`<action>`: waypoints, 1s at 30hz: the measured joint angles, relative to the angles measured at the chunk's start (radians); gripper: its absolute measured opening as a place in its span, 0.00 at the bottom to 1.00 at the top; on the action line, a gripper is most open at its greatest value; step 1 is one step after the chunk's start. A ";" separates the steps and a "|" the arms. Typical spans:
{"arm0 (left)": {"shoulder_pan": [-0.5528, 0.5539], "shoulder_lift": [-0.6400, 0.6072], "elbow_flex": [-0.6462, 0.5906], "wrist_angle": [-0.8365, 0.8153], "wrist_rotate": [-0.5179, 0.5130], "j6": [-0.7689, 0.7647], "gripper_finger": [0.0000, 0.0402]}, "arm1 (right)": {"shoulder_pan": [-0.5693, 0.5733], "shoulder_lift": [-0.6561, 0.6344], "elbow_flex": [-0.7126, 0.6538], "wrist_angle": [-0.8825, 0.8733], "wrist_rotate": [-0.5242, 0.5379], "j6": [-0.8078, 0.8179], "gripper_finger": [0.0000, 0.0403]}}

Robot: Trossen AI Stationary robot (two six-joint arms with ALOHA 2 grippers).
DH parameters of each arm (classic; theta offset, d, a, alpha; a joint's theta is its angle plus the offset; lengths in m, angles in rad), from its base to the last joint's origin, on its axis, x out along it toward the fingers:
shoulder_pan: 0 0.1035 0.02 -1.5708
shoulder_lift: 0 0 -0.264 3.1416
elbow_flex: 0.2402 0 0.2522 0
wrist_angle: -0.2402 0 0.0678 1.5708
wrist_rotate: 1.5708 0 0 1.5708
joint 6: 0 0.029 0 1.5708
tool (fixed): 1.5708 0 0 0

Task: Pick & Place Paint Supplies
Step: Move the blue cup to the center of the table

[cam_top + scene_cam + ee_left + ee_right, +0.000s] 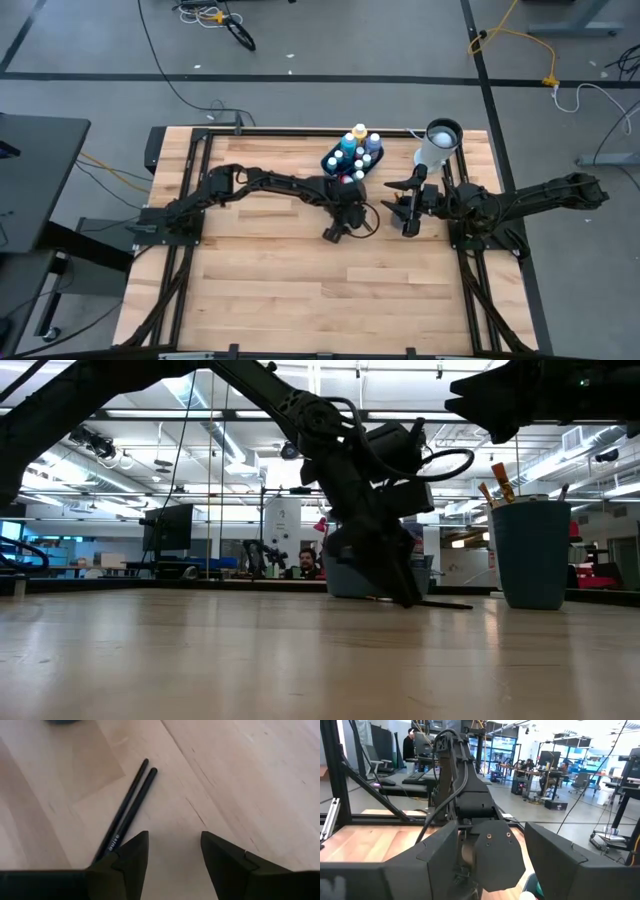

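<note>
**Left hand spread beside two brushes**

Left hand [172, 857] spread, low over the surface [260, 780], gripping nothing. Two dark brushes [129, 807] side by side, just off one finger [131, 859], long axis running away from it. Right hand [409, 207] spread too, farther off.

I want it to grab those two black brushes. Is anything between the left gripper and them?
Nothing visible. The left gripper is open, low over the table, and the brushes lie side by side on bare wood just ahead, off toward one finger.
</note>
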 joint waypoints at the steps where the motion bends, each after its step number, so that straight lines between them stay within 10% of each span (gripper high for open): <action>1: -0.005 0.000 0.007 -0.008 -0.011 -0.002 0.48 | 0.000 0.000 0.000 -0.001 -0.005 0.000 0.58; 11: -0.022 -0.128 0.021 -0.175 0.011 -0.190 0.48 | 0.038 0.001 0.038 -0.102 -0.107 0.034 0.52; 30: -0.109 -0.520 -0.009 -0.355 -0.211 -0.258 0.48 | 0.312 0.451 0.514 -0.739 0.178 0.311 0.51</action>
